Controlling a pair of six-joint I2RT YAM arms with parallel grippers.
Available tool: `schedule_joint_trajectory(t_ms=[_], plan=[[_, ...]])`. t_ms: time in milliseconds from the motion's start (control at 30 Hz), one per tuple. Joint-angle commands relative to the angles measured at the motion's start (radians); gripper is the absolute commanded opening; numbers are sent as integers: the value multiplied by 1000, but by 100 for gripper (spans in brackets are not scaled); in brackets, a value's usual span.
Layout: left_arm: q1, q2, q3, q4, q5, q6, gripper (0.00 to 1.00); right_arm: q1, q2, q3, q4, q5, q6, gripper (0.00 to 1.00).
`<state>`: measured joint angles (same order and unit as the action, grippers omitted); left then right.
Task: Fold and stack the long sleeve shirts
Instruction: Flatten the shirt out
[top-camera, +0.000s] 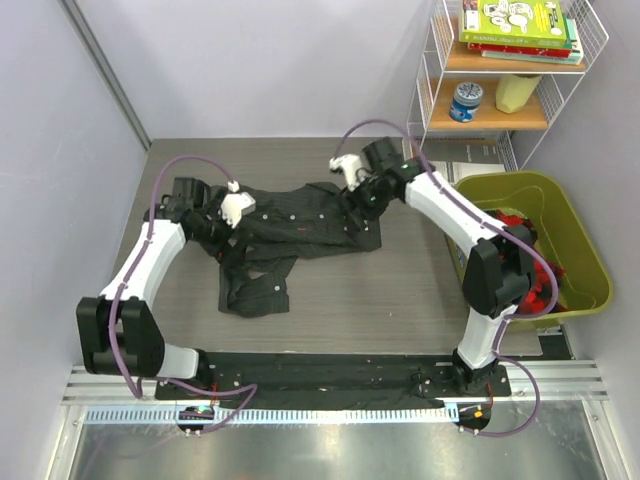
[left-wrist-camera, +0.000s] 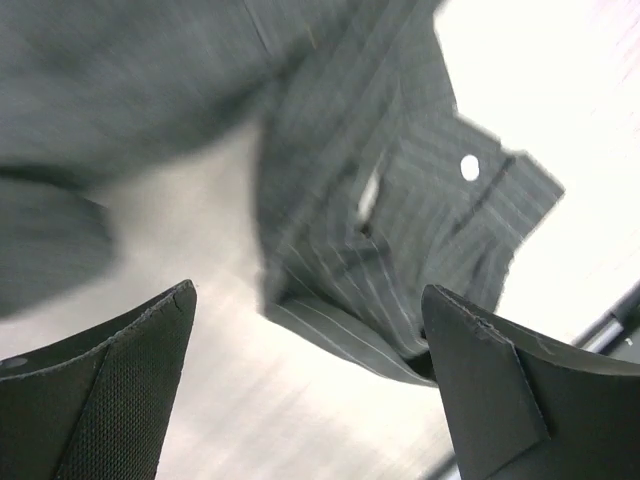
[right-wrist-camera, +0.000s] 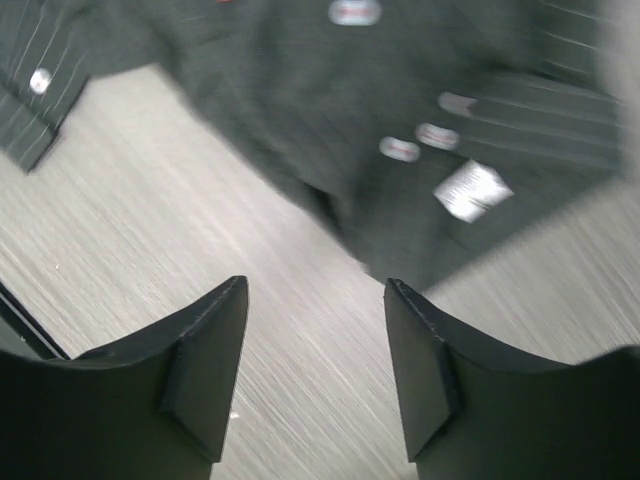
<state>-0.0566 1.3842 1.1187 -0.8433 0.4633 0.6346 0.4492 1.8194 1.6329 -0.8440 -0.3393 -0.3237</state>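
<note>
One dark pinstriped long sleeve shirt (top-camera: 290, 225) lies crumpled across the middle of the table, a sleeve (top-camera: 255, 290) trailing toward the near side. My left gripper (top-camera: 222, 222) hovers over its left end, open and empty; its wrist view shows a buttoned cuff (left-wrist-camera: 440, 220) just beyond the fingertips (left-wrist-camera: 150, 330). My right gripper (top-camera: 362, 200) hovers over the shirt's right end, open and empty. Its wrist view shows the shirt body with buttons and a white label (right-wrist-camera: 470, 190) ahead of the fingers (right-wrist-camera: 415, 340), with bare table between them.
A yellow-green bin (top-camera: 590, 270) with red items stands at the right. A wire shelf (top-camera: 510, 115) with books, a can and a yellow cup is at the back right. Walls close the left and back sides.
</note>
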Motion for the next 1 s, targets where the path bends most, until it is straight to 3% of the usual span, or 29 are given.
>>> schedule_joint_trajectory(t_ms=[0, 300, 400, 433, 533, 733, 867, 967], plan=[[1, 50, -54, 0, -103, -96, 92, 140, 15, -83, 107, 60, -51, 61], [3, 78, -160, 27, -320, -159, 87, 253, 67, -96, 246, 98, -17, 60], [18, 81, -175, 42, -322, -179, 72, 281, 86, -116, 318, 89, -9, 56], [26, 87, -169, 41, -298, -190, 55, 289, 93, -125, 363, 85, -11, 55], [52, 116, -125, 14, -215, -210, 32, 313, 104, -171, 460, 100, -21, 53], [52, 119, -34, -39, -123, -211, 3, 324, 149, -169, 476, 111, -38, 54], [52, 3, 24, -83, -46, -132, 0, 303, 130, -165, 453, 129, -9, 59], [0, -103, 97, -132, -23, -46, 0, 220, 78, -136, 349, 34, 15, 64]])
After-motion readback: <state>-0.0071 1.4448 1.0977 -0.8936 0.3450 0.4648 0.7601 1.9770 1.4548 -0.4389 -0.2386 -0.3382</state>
